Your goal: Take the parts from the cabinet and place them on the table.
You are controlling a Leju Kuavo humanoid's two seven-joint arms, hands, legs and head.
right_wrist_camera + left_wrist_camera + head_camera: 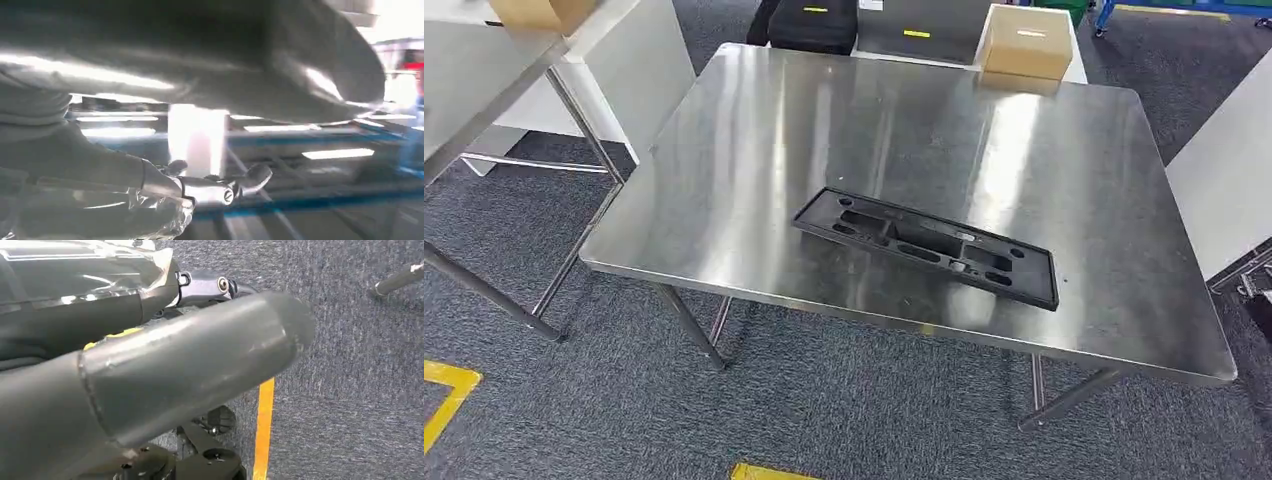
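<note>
close in, from the left wrist view, we see our left hand (165, 375) hanging over grey carpet (360, 390), its thick grey thumb stretched across the picture with a darker finger lying beside it; nothing sits in the hand there, but we cannot tell whether the fingers are spread or curled. a yellow floor line (263, 430) runs beneath it, and a metal table leg end (397, 280) shows at the far corner of that picture.

from the right wrist view, our right hand (200, 75) is a blurred grey mass against bright ceiling lights, with a slim metal-tipped finger (240, 182) reaching out; we cannot tell how the hand stands or whether it holds anything.

from the head view, the steel table (754, 150) stands before us on the carpet, with yellow tape marks (444, 395) on the floor near its front. the black part (929, 245), a long flat tray-like moulding with recesses, lies flat on the tabletop toward the near edge, turned at a slant, with no hand touching it.

beyond the far edge of the table sits a cardboard box (1026, 45) on a white surface, a black case (814, 22) beside it. a second table (484, 80) stands off to the left, with another cardboard box (539, 12) on a white surface beyond it.
</note>
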